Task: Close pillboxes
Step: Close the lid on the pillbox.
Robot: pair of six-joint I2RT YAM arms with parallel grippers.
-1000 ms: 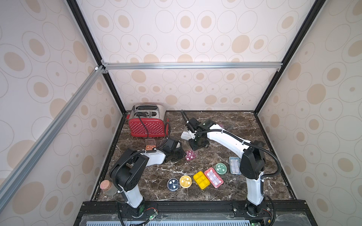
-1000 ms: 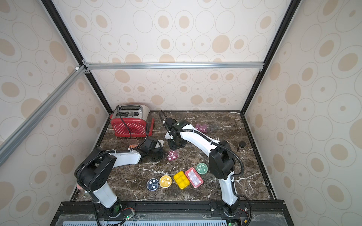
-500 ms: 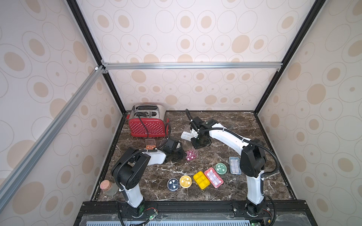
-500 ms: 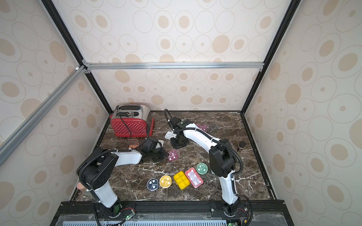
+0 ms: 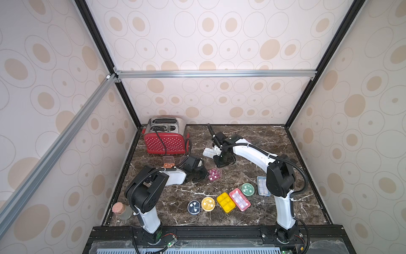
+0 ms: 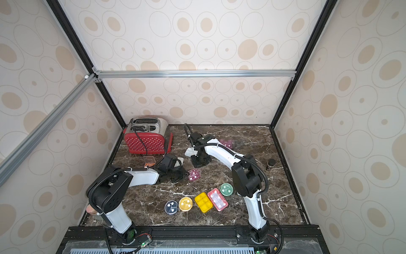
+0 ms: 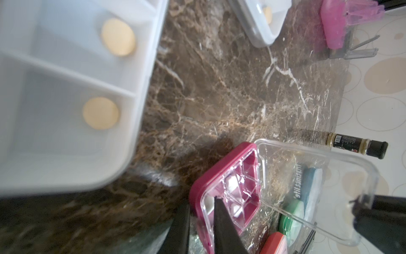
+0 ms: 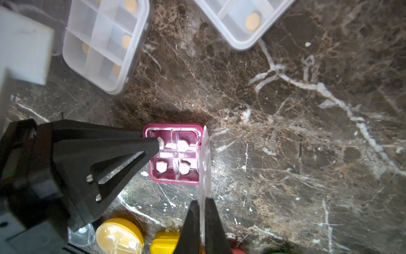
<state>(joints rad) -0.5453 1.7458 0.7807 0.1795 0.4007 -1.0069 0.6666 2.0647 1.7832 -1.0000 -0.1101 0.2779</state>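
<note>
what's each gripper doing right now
left gripper: closed on the wall of the maroon pillbox
right gripper: closed on that box's upright clear lid

It was a robot test cell: an aluminium frame (image 5: 215,73) boxed in walls (image 5: 197,33) papered with ovals, around a marble-look table (image 5: 274,140), with two arms (image 5: 252,151) mounted at 6 o'clock and a toaster (image 5: 164,143) at 10 o'clock.
</note>
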